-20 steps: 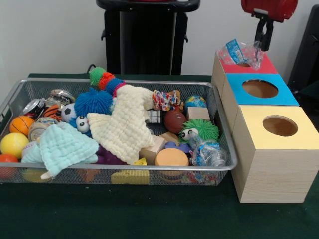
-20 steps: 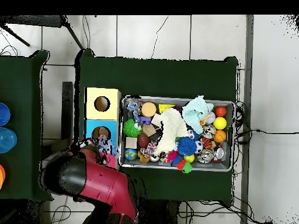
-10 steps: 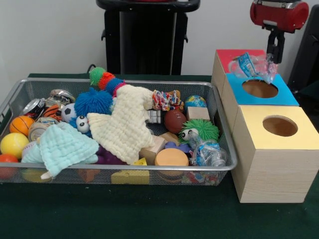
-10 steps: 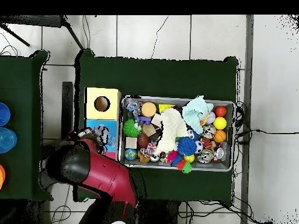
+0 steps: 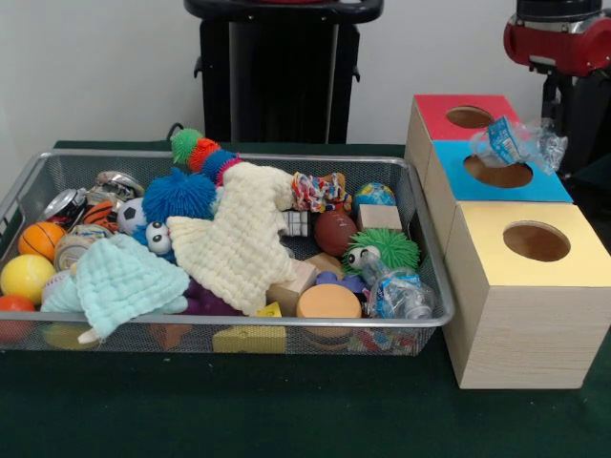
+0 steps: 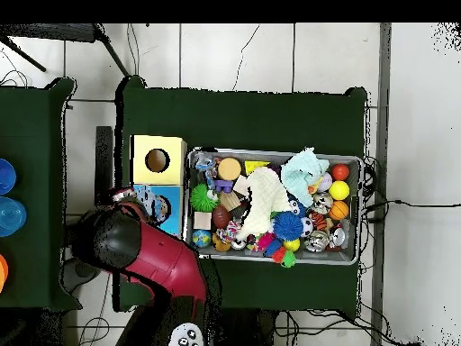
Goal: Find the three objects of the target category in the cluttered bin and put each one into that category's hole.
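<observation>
A crumpled bottle [image 5: 520, 143] hangs over the blue box [image 5: 546, 183], beside the red box's hole [image 5: 470, 116]. The gripper [image 5: 557, 141] is at the frame edge; it grips the bottle. Released here, the bottle could drop into the blue hole. Another bottle [image 5: 393, 289] lies in the bin [image 5: 286, 324].

Carried off the red-topped wooden box [image 5: 456, 114], leaving its round hole [image 5: 469, 116] uncovered, and now over the blue-topped wooden box [image 5: 500, 174]: the crinkled clear plastic bottle with blue-and-white label [image 5: 518, 142], along with the red and black arm [image 5: 561, 43].
</observation>
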Controlling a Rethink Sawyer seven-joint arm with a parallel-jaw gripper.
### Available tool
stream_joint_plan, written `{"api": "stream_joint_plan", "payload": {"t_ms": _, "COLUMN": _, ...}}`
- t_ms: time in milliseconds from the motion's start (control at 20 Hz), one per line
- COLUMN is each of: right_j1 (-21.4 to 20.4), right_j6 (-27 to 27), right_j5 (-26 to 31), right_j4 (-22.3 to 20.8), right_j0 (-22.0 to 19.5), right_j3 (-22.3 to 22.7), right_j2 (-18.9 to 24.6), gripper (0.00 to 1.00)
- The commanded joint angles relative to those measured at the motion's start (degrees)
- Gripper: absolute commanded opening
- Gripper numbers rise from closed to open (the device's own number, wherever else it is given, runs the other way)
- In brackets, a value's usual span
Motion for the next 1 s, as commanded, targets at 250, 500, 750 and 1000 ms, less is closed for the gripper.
{"api": "stream_joint_plan", "payload": {"t_ms": 250, "right_j1": -0.34, "right_j6": 18.82, "right_j5": 3.12, "right_j4": 4.76, "right_j0": 4.06, "right_j3": 0.98, "right_j2": 4.34, "gripper": 0.00}}
{"api": "stream_joint_plan", "payload": {"t_ms": 500, "right_j1": 0.05, "right_j6": 15.09, "right_j5": 0.52, "right_j4": 4.98, "right_j0": 2.75, "right_j3": 2.90, "right_j2": 4.78, "gripper": 0.00}}
{"api": "stream_joint_plan", "payload": {"t_ms": 750, "right_j1": 0.44, "right_j6": 9.74, "right_j5": -7.63, "right_j4": 5.52, "right_j0": -2.70, "right_j3": 6.85, "right_j2": 10.79, "gripper": 0.00}}
{"api": "stream_joint_plan", "payload": {"t_ms": 1000, "right_j1": 0.94, "right_j6": 9.54, "right_j5": -11.76, "right_j4": 2.54, "right_j0": -6.21, "right_j3": 8.11, "right_j2": 13.65, "gripper": 0.00}}
